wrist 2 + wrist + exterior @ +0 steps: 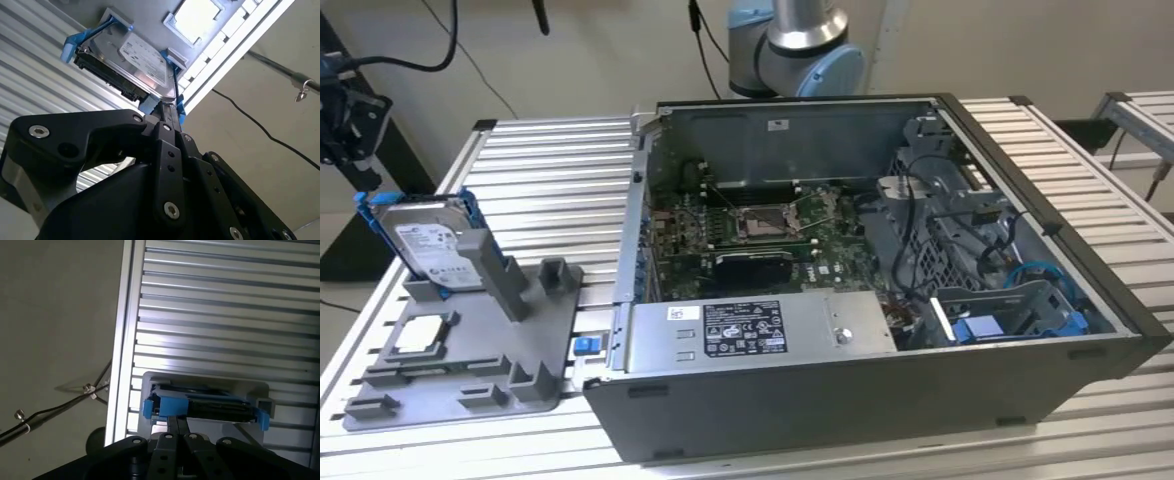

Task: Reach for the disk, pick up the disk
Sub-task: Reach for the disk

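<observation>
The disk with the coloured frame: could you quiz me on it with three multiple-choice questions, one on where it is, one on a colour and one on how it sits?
1. Where is the disk?
A) in the grey holder, to the exterior view's left of the case
B) inside the case
C) on the floor

2. What colour is its bracket?
A) red
B) yellow
C) blue

3. How does the disk sit?
A) lying flat
B) upright on edge
C) hanging from a cable

Answers: 1 A, it stands in the holder, outside the case. 2 C, the bracket around it is bright blue in every view. 3 B, in the exterior view it rises from the holder on its narrow edge.
</observation>
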`<state>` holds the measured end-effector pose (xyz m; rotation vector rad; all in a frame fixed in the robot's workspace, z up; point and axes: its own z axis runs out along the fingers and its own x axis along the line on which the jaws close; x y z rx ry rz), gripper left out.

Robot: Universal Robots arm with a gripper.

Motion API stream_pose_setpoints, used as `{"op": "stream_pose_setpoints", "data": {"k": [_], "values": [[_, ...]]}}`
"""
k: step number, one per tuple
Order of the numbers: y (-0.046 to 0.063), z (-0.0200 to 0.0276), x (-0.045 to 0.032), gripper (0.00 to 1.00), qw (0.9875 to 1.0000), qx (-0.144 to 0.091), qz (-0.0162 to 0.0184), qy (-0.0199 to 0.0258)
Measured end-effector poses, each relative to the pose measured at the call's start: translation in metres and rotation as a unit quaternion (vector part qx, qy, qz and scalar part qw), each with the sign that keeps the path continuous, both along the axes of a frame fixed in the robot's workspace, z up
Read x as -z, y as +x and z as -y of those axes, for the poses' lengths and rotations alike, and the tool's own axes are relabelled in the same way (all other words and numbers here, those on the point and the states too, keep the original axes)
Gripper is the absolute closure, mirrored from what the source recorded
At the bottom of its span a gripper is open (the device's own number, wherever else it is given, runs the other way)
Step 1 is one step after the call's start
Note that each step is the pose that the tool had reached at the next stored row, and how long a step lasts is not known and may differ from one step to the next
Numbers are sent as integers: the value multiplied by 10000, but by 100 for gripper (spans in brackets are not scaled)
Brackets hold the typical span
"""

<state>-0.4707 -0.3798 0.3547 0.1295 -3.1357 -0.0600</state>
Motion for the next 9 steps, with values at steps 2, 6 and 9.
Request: {"op": "stream_pose_setpoints", "data": {"k": [2, 6, 9], "values": [[0, 0, 1, 100, 10000, 5, 0, 0], [-1, -3, 3, 100, 9999, 115, 0, 0], [-1, -4, 4, 100, 9998, 177, 1, 0]]}}
